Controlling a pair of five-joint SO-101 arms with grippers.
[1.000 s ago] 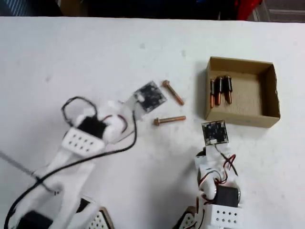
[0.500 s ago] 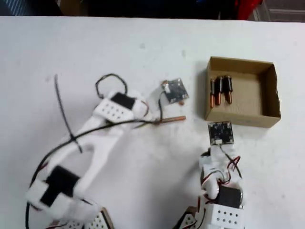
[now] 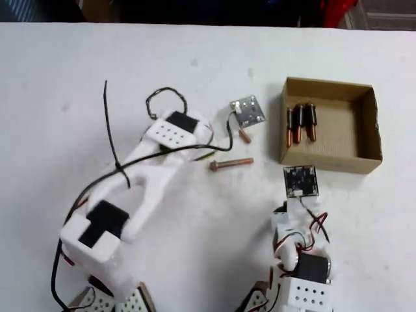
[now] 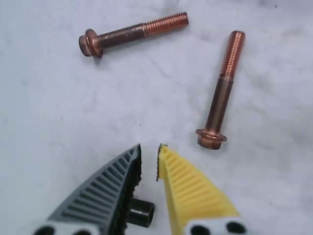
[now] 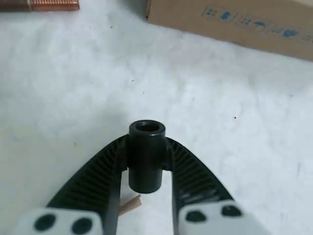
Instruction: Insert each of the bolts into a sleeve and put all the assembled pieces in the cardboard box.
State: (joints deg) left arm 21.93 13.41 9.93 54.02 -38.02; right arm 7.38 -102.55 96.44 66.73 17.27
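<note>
Two loose copper-coloured metal bolts lie on the white table (image 3: pixel 130 65). One bolt (image 4: pixel 132 34) is well apart from my left claw (image 4: pixel 149 155), and the other bolt (image 4: pixel 220 93) has its flanged head just beside the yellow finger (image 4: pixel 190 191), not touching it. Three assembled pieces (image 3: pixel 299 123), copper bolts in dark sleeves, lie side by side in the brown cardboard box (image 3: pixel 328 160), against the wall nearest the loose bolts. My left claw has one grey and one yellow ribbed finger. They are barely parted, with a narrow slit at the tips, and nothing is pinched between them. One small dark tube (image 4: pixel 142 214) shows low in the gap, against the grey finger (image 4: pixel 102 196) and clear of the yellow one. I cannot tell whether it rests on the table. My right claw (image 5: pixel 146 147) is clamped on a single black cylindrical sleeve (image 5: pixel 146 161), both black fingers pressing its sides and its open bore facing the camera. It hangs over the table near the box's outer wall.
</note>
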